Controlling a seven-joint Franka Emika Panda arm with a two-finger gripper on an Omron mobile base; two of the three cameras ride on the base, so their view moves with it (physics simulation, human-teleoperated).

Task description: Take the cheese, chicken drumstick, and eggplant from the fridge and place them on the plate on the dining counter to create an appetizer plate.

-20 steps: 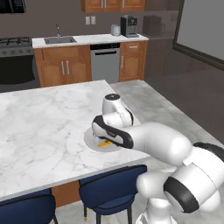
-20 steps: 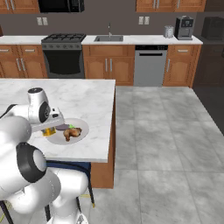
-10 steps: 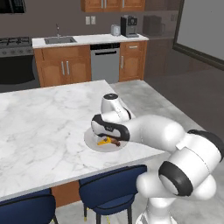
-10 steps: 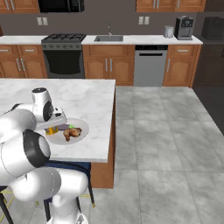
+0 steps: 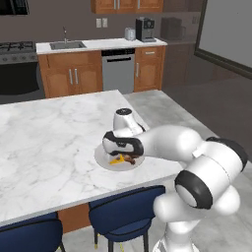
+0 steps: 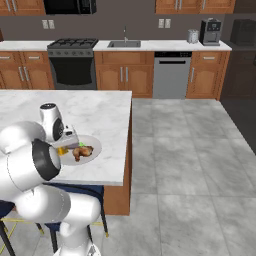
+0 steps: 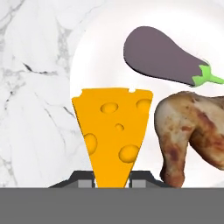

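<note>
On one plate [image 7: 92, 52] lay one cheese [image 7: 111, 131], one chicken drumstick [image 7: 188, 135] and one eggplant [image 7: 164, 54]; seemingly two stools [image 5: 125, 219].

White rounded arm [image 5: 177, 142], glossy shell, black joint bands (ring-like)

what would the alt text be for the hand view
An orange cheese wedge with holes stands between the gripper tips, over a white plate on marble. On the plate, a purple eggplant lies above a browned chicken drumstick.

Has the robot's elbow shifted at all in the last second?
Yes. In the left base view the elbow has swung up and to the left, slightly toward the plate, while the end effector stays over it.
</note>
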